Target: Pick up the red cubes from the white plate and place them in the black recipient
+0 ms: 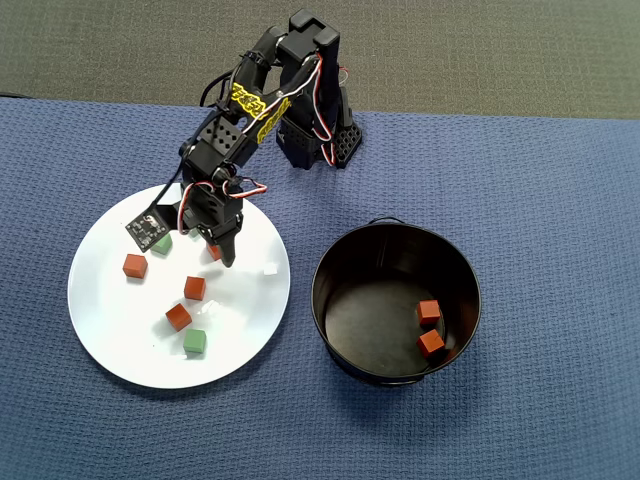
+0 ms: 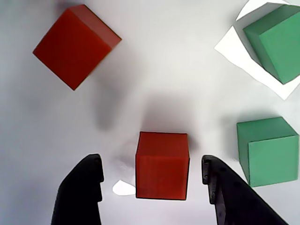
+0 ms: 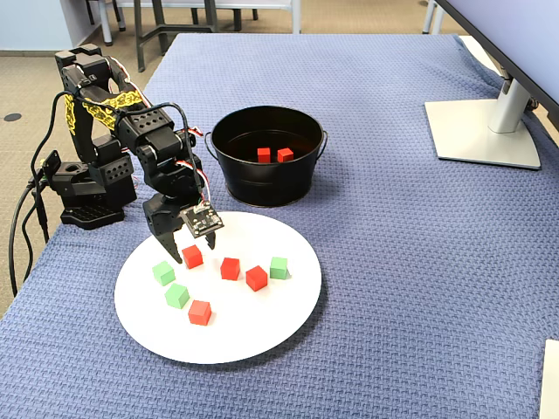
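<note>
Gripper (image 1: 222, 252) low over white plate (image 1: 110, 320), two red cubes (image 1: 429, 327) inside black recipient (image 1: 335, 262)

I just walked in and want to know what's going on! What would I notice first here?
First, the black robot arm's open gripper hanging over a red cube on the big white plate, one finger on each side. The plate also holds more red cubes and green ones. Beside it stands a black pot with two red cubes already inside.

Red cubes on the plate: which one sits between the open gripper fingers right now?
The red cube centred between the gripper fingers in the wrist view, untouched. In the fixed view it is the leftmost red cube; the other three lie clear of the fingers.
</note>
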### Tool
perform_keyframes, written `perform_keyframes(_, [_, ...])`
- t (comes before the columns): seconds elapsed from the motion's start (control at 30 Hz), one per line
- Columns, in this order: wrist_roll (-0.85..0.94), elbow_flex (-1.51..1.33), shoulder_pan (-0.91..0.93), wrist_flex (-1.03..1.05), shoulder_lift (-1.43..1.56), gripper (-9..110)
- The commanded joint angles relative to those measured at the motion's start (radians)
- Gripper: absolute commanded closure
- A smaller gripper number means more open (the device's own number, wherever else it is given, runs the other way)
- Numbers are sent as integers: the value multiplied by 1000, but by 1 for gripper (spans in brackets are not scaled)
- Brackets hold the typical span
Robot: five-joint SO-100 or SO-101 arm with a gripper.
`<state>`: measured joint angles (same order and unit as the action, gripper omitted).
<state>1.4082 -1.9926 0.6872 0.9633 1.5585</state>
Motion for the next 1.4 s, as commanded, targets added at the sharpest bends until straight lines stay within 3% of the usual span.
perform_keyframes(0.0, [18, 2, 2, -29, 15, 87])
perform_keyframes(0.23, [34, -25, 8, -74, 15, 101])
perform_keyframes(0.4, [-23, 5, -6, -61, 35, 101])
perform_keyframes(0.6, [-215, 158, -87, 118, 132, 101])
perform_keyframes(0.83, [-463, 374, -276, 293, 256, 102])
perform_keyframes(1.03, [-670, 365, -531, 216, 341, 102])
perform_keyframes(1.37, [-936, 540, -871, 225, 137, 102])
